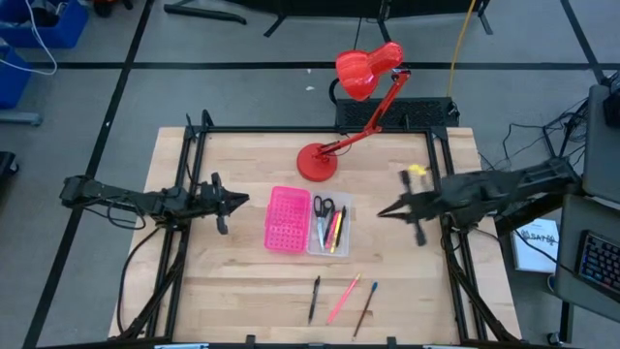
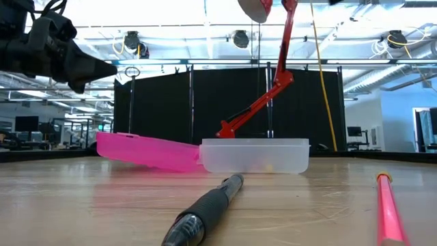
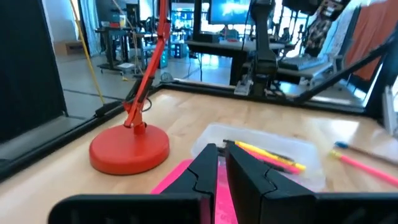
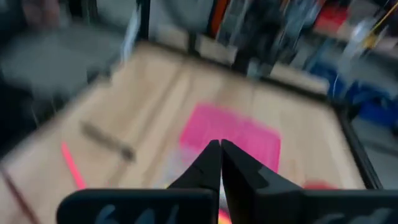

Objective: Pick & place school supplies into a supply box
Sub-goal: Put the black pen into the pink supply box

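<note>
The supply box lies open at mid-table, its pink half (image 1: 288,220) to the left and its clear half (image 1: 329,237) to the right. Black-handled scissors (image 1: 322,209) and yellow and red pens (image 1: 337,231) lie in the clear half. A black pen (image 1: 314,298), a pink pen (image 1: 344,298) and a blue-tipped pencil (image 1: 365,307) lie on the wood nearer the front edge. My left gripper (image 1: 244,201) hovers slightly open left of the pink half. To the right of the clear half, my right gripper (image 1: 380,212) hangs shut and empty above the table.
A red desk lamp stands on its round base (image 1: 317,162) just behind the box, its arm slanting to the head (image 1: 366,70) beyond the far edge. Black frame rails (image 1: 184,194) run along the table's left and right sides. Bare wood lies between the box and the loose pens.
</note>
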### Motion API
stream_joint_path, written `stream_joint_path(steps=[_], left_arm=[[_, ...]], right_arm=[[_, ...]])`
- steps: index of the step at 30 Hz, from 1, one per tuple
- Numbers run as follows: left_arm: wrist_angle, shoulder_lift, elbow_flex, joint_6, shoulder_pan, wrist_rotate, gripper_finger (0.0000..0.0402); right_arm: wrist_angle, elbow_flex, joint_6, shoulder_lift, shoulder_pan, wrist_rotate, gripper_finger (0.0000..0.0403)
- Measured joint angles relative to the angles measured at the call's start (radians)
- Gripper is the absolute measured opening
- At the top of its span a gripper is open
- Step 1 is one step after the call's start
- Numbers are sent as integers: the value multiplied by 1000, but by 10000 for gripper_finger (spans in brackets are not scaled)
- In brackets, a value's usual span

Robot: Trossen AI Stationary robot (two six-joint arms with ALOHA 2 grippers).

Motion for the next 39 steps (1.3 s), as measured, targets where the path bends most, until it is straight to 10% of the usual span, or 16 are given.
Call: stream_joint_path(steps=[11, 39], left_arm=[[-2, 0, 0, -33, 0, 25, 42], [74, 3, 10, -172, -14, -10, 42]], right_arm=[[182, -394, 144, -453, 13, 25, 0], [793, -813, -35, -570, 13, 3, 0]])
